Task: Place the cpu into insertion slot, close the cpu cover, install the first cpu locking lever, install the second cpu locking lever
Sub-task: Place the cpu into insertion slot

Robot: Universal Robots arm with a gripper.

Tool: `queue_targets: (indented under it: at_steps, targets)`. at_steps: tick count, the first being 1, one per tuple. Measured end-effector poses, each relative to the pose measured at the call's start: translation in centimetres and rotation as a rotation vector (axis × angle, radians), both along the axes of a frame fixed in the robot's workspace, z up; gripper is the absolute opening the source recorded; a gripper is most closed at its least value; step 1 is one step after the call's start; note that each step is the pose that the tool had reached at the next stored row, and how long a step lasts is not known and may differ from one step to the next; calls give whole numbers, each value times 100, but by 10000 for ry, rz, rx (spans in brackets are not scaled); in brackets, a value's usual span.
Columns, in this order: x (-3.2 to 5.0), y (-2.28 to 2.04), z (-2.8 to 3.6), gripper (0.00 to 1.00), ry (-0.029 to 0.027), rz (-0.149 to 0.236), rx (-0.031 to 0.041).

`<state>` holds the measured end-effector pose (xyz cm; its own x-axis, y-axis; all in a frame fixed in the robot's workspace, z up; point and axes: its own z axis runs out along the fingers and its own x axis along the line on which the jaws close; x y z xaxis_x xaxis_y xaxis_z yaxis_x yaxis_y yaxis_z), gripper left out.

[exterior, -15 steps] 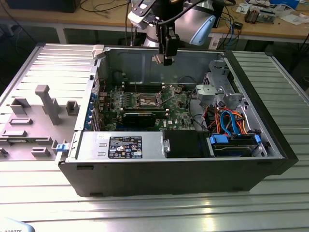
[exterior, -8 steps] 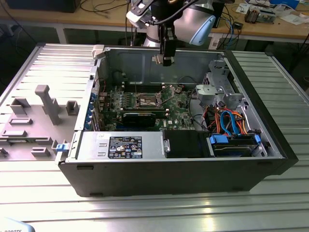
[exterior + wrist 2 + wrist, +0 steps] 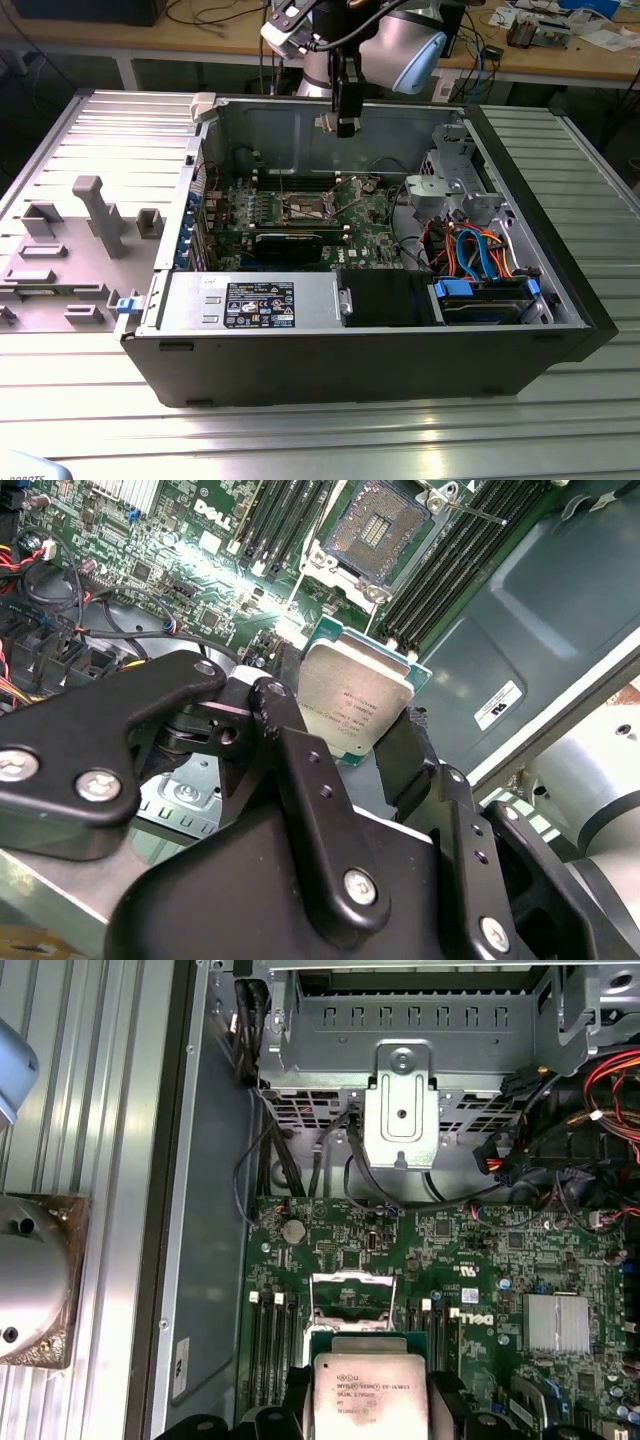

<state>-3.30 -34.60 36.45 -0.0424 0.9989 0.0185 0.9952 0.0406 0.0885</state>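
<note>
My gripper (image 3: 347, 127) hangs over the back of the open computer case, above the green board (image 3: 350, 235). It is shut on the cpu (image 3: 355, 705), a small square chip with a dull silver top, pinched at two opposite edges by the black fingers (image 3: 280, 715). The insertion slot (image 3: 385, 525), with its dark centre and silvery rim, lies bare on the board some way below and ahead of the chip. In the first wrist view the cpu (image 3: 365, 1395) hides part of the slot, and the cpu cover (image 3: 353, 1295) stands tilted up behind it.
Black memory slots (image 3: 455, 555) flank the socket on both sides. A metal drive cage (image 3: 455, 185) and orange and blue cables (image 3: 480, 250) fill the exterior view's right of the case. A grey fixture tray (image 3: 70, 250) sits outside the case on the left.
</note>
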Motion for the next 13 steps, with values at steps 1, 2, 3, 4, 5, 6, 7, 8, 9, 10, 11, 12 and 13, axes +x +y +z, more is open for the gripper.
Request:
queue_targets:
  at_steps: [1, 2, 3, 4, 5, 6, 7, 8, 9, 10, 11, 12, 13]
  targets:
    - [0, 0, 0, 54, 0, 0, 0]
    - [0, 0, 0, 54, 0, 0, 0]
    - [0, 0, 0, 54, 0, -1, 0]
    - [0, 0, 0, 54, 0, -3, 0]
    - [0, 0, 0, 54, 0, -5, 0]
    - [0, 0, 0, 54, 0, -7, 0]
    - [0, 0, 0, 54, 0, -9, 0]
    - [0, 0, 0, 54, 0, -14, 0]
    - [0, 0, 0, 54, 0, -32, -1]
    - [0, 0, 0, 54, 0, -90, 0]
    - [0, 0, -1, 54, 0, -144, 0]
    - [0, 0, -1, 54, 0, -182, 0]
    - [0, 0, -2, 54, 0, -211, 0]
